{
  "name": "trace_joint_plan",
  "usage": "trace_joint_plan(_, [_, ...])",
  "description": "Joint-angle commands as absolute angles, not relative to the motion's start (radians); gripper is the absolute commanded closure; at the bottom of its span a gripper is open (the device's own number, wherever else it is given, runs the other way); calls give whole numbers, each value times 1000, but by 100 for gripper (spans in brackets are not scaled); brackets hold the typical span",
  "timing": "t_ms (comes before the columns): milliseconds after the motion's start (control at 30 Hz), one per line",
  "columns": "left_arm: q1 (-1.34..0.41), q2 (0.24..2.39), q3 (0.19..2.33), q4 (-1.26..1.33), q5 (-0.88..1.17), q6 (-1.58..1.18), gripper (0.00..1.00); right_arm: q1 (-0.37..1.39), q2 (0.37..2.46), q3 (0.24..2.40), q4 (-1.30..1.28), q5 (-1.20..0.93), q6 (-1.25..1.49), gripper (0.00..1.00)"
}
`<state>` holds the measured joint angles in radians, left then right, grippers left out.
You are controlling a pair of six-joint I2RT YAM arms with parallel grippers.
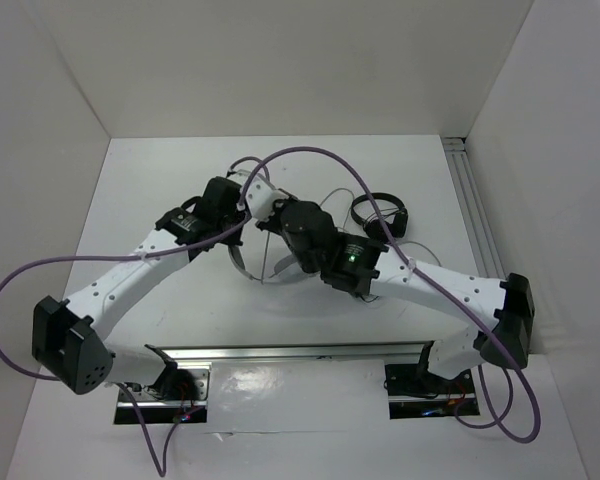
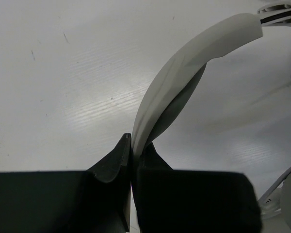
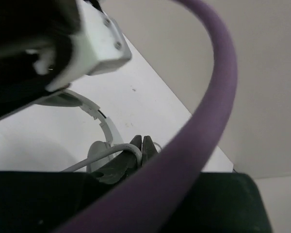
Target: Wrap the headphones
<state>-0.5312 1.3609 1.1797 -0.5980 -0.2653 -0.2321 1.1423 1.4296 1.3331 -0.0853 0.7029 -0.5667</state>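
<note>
Jaws of the left gripper [image 2: 132, 145] are clamped on the headphones [image 2: 184, 63] at the headband, which rises edge-on from the fingertips. Jaws of the right gripper [image 3: 142, 145] are closed, apparently pinching the thin grey cable [image 3: 106, 156] at the tips.

Headphones sit mid-table between the two wrists, largely hidden under them in the top view.

Step in hand, as judged: one arm steadies the band while the other carries the cable; no turns of cable are visible on the band. The next move calls for leading the cable round the band under light tension, without the left grip slipping.

Obstructions: the wrists stand very close together. A purple lead [image 3: 218, 97] arcs over the work and across the right wrist view, so it may snag. Black headphones [image 1: 380, 212] lie near, just beyond the right wrist.
</note>
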Motion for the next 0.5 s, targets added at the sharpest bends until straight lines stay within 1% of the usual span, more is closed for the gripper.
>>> trace_joint_plan(0, [-561,1277,1146,-652,-363,-161,100,1049,1397,1385,166,724,-543,94])
trace_joint_plan(67, [-589,1240,1132,-670,-374,-150,100,1011,1397,1413,135,655,-496,90])
trace_joint_plan(100, [-598,1200,1117,-670,-399,-150,100,973,1397,1413,126,634,-482,83])
trace_joint_plan(200, [-621,1158,1104,-686,-410,-150,100,913,1407,1448,83,540,-431,83])
trace_joint_plan(233, [-633,1137,1104,-695,-410,-150,100,898,1407,1459,59,475,-414,83])
trace_joint_plan(333, [-675,1127,1104,-706,-400,-129,100,873,1416,1459,63,422,-390,85])
trace_joint_plan(467, [-744,1117,1114,-726,-425,-120,100,848,1445,1489,63,433,-399,82])
